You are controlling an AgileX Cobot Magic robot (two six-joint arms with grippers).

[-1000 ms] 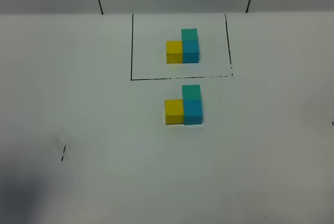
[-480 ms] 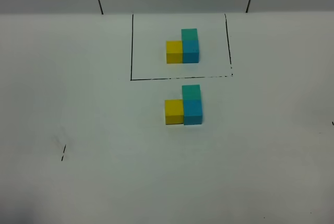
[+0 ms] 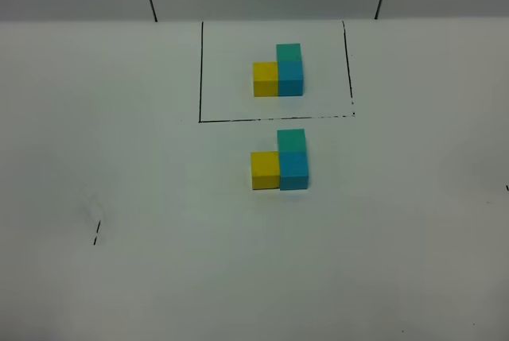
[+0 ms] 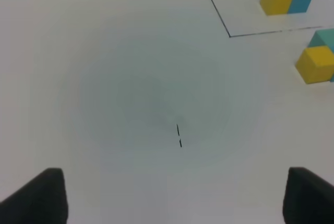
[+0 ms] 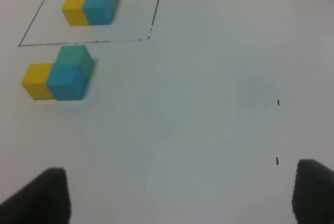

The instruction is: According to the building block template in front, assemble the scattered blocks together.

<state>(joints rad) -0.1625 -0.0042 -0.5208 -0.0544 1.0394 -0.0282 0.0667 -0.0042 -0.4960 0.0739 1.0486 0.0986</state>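
Observation:
The building block template [image 3: 278,71] is an L of yellow, blue and teal cubes inside a black drawn rectangle [image 3: 200,71]. Just in front of the frame, the scattered blocks sit pressed together in the same L: yellow cube [image 3: 265,169], sky-blue cube [image 3: 293,171], teal-green cube [image 3: 291,140]. They also show in the right wrist view, with the blue cube [image 5: 67,80] nearest. Neither gripper shows in the exterior view. My left gripper [image 4: 177,198] is open and empty above bare table. My right gripper [image 5: 180,195] is open and empty, well back from the cubes.
The white table [image 3: 119,158] carries small black pen ticks at the left [image 3: 96,231] and at the right edge [image 3: 507,188]. A grey back wall with two dark seams stands behind the table.
A dark shadow at the table's lower left corner has faded away. The cubes and template have not moved.

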